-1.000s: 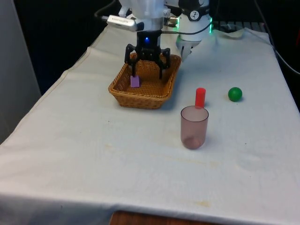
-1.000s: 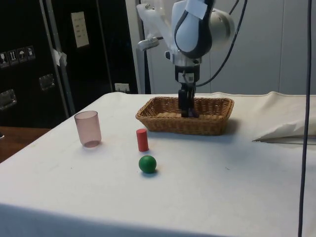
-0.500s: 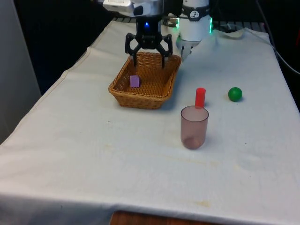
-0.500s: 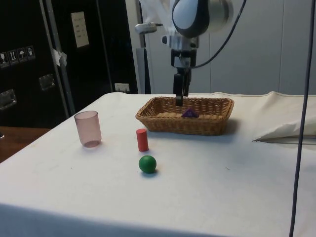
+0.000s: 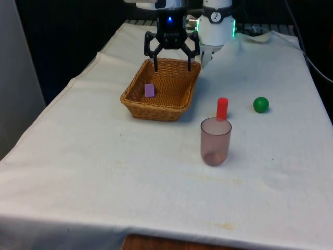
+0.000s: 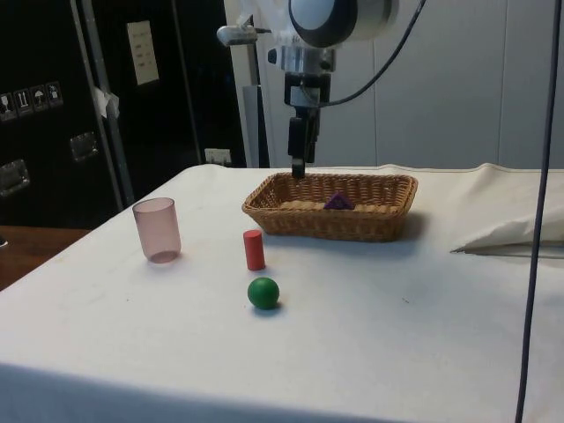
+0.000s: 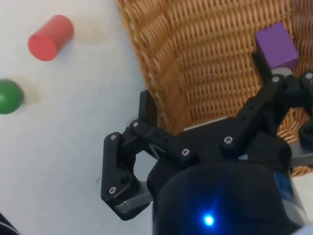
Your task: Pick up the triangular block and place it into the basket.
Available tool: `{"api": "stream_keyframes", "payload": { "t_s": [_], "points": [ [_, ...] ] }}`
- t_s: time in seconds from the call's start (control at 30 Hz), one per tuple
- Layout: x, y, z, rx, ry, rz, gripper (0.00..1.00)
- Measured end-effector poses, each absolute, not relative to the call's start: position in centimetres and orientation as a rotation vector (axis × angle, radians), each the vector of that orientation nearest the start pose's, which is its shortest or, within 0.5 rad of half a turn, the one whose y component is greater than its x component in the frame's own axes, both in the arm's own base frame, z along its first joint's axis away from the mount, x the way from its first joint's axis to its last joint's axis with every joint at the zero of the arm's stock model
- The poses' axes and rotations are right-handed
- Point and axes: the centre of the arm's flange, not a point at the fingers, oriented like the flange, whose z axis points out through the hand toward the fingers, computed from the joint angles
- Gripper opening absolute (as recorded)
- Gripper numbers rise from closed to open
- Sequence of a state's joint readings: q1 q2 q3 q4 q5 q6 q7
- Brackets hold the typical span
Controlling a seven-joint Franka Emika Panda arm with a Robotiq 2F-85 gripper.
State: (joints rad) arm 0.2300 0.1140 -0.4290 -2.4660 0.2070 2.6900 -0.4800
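The purple triangular block (image 5: 150, 90) lies on the floor of the wicker basket (image 5: 136, 100), toward the front view's left; it also shows in the side view (image 6: 337, 202) and the wrist view (image 7: 276, 46). My gripper (image 5: 172, 65) hangs open and empty above the basket's far rim, well clear of the block. In the side view the gripper (image 6: 299, 167) is over the basket's (image 6: 388, 225) end nearest the cup. The wrist view has the gripper (image 7: 205, 142) straddling the basket's (image 7: 161, 63) rim.
A red cylinder (image 5: 222, 108) stands upright on the cloth beside the basket, with a translucent pink cup (image 5: 215, 141) just in front of it. A green ball (image 5: 260, 104) rests toward the front view's right. A crumpled fold of cloth (image 6: 511, 231) lies to the right of the basket in the side view.
The gripper has risen out of the basket and drifted toward the front view's right, leaving the purple block lying inside.
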Motion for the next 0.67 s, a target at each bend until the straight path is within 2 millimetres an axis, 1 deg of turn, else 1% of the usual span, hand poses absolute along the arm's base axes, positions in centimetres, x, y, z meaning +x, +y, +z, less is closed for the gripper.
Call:
{"api": "stream_keyframes", "payload": {
  "t_s": [0.4, 0.43, 0.53, 0.67],
  "points": [
    [48.7, -8.2, 27.4, -3.108, -0.218, -0.240, 1.00],
    [48.9, -7.7, 27.8, -3.109, -0.224, -0.250, 1.00],
    [48.8, -7.5, 28.3, -3.115, -0.225, -0.257, 1.00],
    [48.8, -7.5, 28.3, -3.117, -0.228, -0.257, 1.00]
  ]
}}
